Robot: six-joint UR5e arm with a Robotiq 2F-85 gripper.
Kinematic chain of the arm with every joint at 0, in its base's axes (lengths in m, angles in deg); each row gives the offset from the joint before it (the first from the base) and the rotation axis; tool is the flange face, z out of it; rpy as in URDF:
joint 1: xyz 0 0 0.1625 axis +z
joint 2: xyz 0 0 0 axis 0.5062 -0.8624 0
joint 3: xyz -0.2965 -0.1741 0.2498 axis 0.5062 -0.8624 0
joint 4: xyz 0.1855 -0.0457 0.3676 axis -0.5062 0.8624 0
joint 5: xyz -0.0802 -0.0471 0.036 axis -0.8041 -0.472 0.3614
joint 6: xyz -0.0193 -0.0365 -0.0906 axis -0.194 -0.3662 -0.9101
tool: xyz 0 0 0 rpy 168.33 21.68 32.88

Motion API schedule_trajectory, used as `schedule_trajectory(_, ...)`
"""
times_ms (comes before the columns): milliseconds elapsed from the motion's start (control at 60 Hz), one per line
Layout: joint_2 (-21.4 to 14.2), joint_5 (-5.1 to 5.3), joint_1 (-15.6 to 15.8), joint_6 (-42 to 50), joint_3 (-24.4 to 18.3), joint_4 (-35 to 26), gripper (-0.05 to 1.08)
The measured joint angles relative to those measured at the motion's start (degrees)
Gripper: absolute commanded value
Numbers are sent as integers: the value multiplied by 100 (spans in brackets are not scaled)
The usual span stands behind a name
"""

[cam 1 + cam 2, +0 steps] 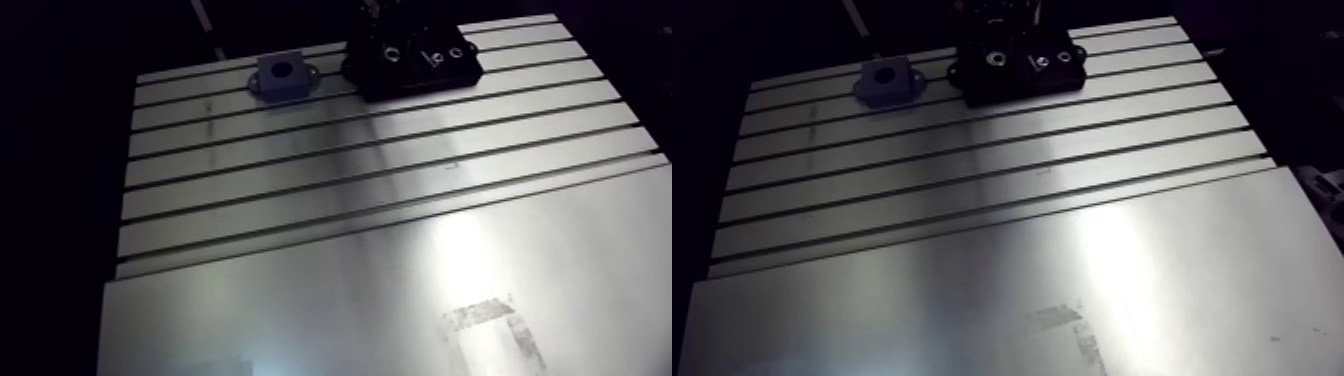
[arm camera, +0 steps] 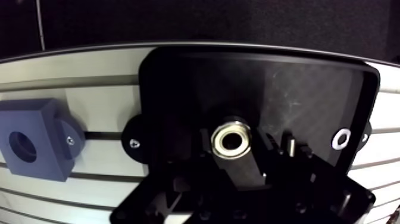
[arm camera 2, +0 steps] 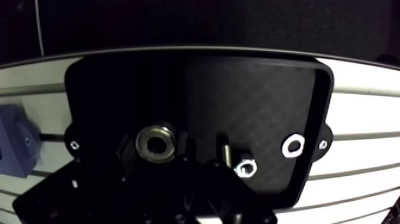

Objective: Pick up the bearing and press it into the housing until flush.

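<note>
The bearing (image 2: 231, 140), a small silver ring with a dark bore, lies in the black tray (image 2: 196, 83) at the table's far edge. In the wrist view my gripper (image 2: 233, 165) is down low over the tray, its dark body right at the bearing. Its grip on the bearing cannot be made out against the black tray. The housing (image 1: 280, 75), a blue-grey block with a round bore and two flat mounting ears, stands on the slotted table (image 1: 380, 190) just beside the tray (image 1: 415, 80). The wrist view also shows the housing (image 2: 33, 146).
The tray holds other small parts: a white ring (image 2: 341, 139), a hex nut (image 3: 245, 167) and a short pin (image 2: 290, 143). A smooth metal plate (image 1: 350, 310) covers the near part of the table. The table's far edge runs just behind the tray.
</note>
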Motion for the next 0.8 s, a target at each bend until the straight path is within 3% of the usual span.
schedule_trajectory(333, -99, 20, 83, -5, -39, -32, 59)
schedule_trajectory(800, -821, 32, 444, 40, -41, -517, 72)
